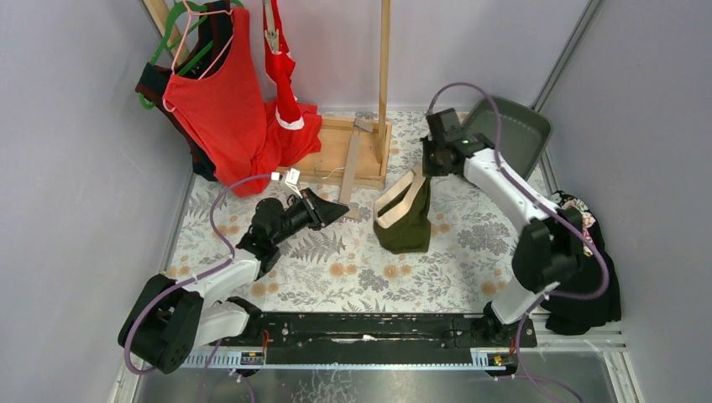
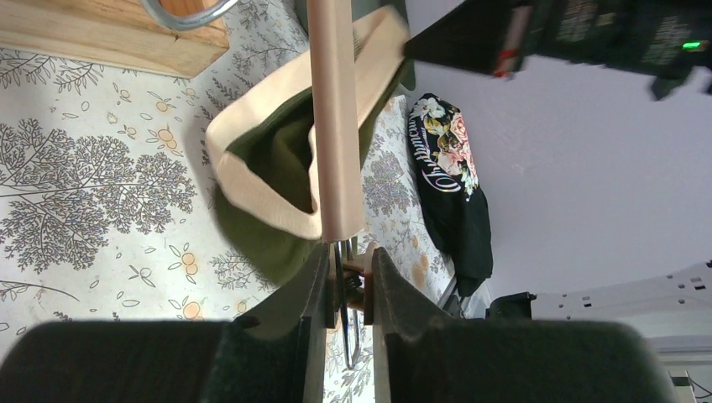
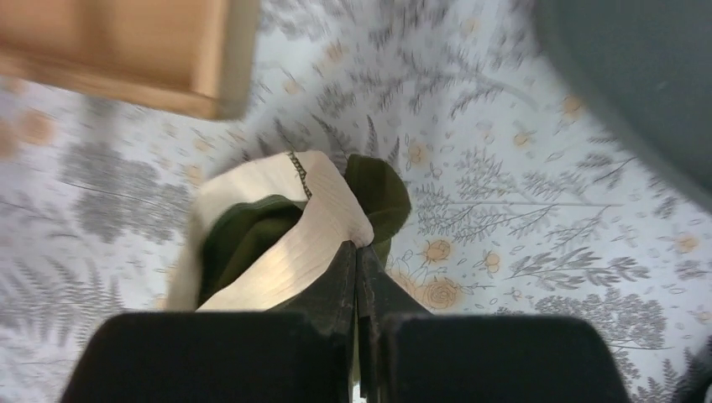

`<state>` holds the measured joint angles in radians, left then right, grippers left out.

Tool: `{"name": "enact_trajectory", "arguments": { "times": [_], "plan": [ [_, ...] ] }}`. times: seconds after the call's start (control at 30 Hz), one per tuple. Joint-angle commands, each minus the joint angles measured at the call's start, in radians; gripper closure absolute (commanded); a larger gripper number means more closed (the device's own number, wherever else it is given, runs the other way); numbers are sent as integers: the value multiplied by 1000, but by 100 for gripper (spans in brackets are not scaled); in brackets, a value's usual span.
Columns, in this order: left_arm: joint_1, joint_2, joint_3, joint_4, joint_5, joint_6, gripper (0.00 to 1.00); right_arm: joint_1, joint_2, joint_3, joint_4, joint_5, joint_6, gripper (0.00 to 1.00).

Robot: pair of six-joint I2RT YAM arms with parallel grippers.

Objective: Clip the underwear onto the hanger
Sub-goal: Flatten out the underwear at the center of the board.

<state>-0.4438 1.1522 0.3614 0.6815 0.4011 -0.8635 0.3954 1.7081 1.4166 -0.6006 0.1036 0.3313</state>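
Observation:
The dark olive underwear with a cream waistband hangs from my right gripper. That gripper is shut on the waistband's edge, and the cloth's lower part rests on the table. My right gripper is at the table's middle back. My left gripper is shut on a wooden clip with a wire spring at the end of the hanger's pale bar. The bar points toward the back. The hanger's metal hook lies by the wooden base. My left gripper is just left of the underwear. The red underwear hangs clipped at the back.
A wooden rack post rises from a wooden base frame at the back. A large red tank top hangs at the back left. A grey bin leans at the back right. A black floral cloth lies at the right edge.

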Motion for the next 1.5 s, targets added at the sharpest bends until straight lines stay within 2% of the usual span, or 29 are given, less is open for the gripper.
{"name": "enact_trajectory", "arguments": {
  "times": [0.0,0.37,0.63,1.23,1.47],
  "plan": [
    [5,-35,-5,72,9,2,100,-3,-161,112,-14,51,-9,100],
    [5,-68,0,39,2,8,100,-3,-296,219,-16,87,-67,100],
    [6,-82,-1,24,-5,11,100,-3,-342,193,-22,66,-91,100],
    [5,-81,5,25,-6,13,100,-4,-638,-10,29,-292,-298,100],
    [5,-93,7,17,-6,17,100,-3,-600,-37,32,-277,-347,100]
  ]
}}
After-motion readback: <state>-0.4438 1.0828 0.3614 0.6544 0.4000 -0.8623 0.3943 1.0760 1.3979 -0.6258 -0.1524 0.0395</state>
